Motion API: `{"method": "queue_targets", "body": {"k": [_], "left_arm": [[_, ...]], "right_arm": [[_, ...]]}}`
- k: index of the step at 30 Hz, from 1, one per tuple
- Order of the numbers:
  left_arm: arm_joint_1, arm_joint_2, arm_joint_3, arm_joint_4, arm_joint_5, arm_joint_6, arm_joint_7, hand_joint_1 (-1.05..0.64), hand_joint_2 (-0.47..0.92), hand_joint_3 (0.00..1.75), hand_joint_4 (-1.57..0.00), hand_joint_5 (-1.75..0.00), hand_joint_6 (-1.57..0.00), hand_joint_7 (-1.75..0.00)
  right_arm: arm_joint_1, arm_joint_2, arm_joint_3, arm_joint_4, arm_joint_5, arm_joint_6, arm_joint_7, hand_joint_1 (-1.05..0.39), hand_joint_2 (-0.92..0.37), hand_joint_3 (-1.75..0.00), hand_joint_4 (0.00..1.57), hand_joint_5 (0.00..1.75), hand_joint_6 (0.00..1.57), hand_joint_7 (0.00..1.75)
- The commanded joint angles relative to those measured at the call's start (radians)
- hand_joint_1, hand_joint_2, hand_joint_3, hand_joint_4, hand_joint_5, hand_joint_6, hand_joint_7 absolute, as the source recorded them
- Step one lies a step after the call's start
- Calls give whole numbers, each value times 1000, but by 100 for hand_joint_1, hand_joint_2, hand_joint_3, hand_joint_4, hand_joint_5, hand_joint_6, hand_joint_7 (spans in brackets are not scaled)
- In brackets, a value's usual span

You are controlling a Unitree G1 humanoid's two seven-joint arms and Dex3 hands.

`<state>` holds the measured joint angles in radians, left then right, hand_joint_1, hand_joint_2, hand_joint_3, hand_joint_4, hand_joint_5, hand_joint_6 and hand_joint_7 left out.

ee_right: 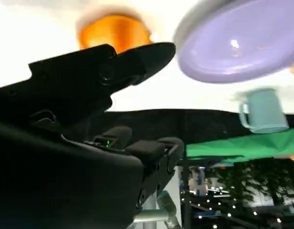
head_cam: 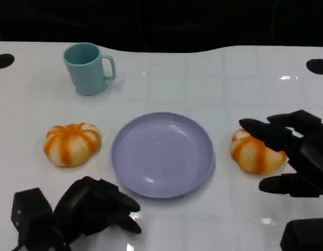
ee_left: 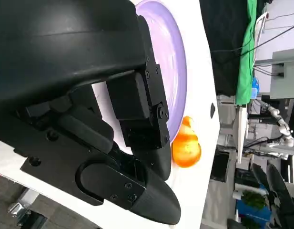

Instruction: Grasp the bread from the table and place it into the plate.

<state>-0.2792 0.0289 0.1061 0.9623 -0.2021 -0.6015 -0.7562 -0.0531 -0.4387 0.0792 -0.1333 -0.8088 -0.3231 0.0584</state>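
White tabletop (head_cam: 213,78), glossy under the lights, with a dark backdrop behind it. At the middle sits a lavender plate (head_cam: 162,154), nothing on it. A teal mug (head_cam: 88,68) stands upright toward the far left; I can't see down into it. One striped orange bread roll (head_cam: 71,144) lies left of the plate. The other bread (head_cam: 254,152) lies just right of the plate, and the right hand (head_cam: 293,157) is spread above it, fingers apart, not clearly gripping. The left hand (head_cam: 93,205) rests near the front edge, fingers curled in, holding nothing.
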Motion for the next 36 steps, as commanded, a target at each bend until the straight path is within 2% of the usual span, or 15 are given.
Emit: {"method": "queue_targets", "body": {"k": [1,3,7,11,16,21,36], "left_arm": [[1,11,4,-8,-5,1,3,-105,81,0,-148,-37,-153,0],[3,12,2,-8,1,-7,9,-105,81,0,-148,-37,-153,0],[4,10,3,-9,1,-16,10,-105,82,1,-148,-37,-153,0],[4,11,2,-8,2,-12,13,-105,82,0,-148,-37,-153,0],[4,11,2,-8,2,-12,13,-105,82,0,-149,-37,-154,0],[7,10,2,-12,2,-13,14,-105,82,0,-148,-38,-154,-1],[12,9,3,-14,-2,-21,6,-105,82,0,-148,-38,-154,0]], "right_arm": [[0,-21,13,-13,-27,25,-23,-73,-92,-6,9,42,24,0],[-23,-23,40,12,-95,66,-28,-74,-91,-4,11,43,25,1],[-69,-16,88,77,-152,117,-32,-75,-89,-1,12,44,26,1],[-106,-14,124,128,-166,139,-45,-76,-88,0,13,45,26,1],[-116,-24,143,138,-159,152,-57,-76,-88,0,13,46,26,0],[-231,13,219,330,-180,171,-99,-76,-87,0,14,46,26,0],[-391,67,338,635,-157,215,-185,-73,-86,0,15,39,27,0]]}}
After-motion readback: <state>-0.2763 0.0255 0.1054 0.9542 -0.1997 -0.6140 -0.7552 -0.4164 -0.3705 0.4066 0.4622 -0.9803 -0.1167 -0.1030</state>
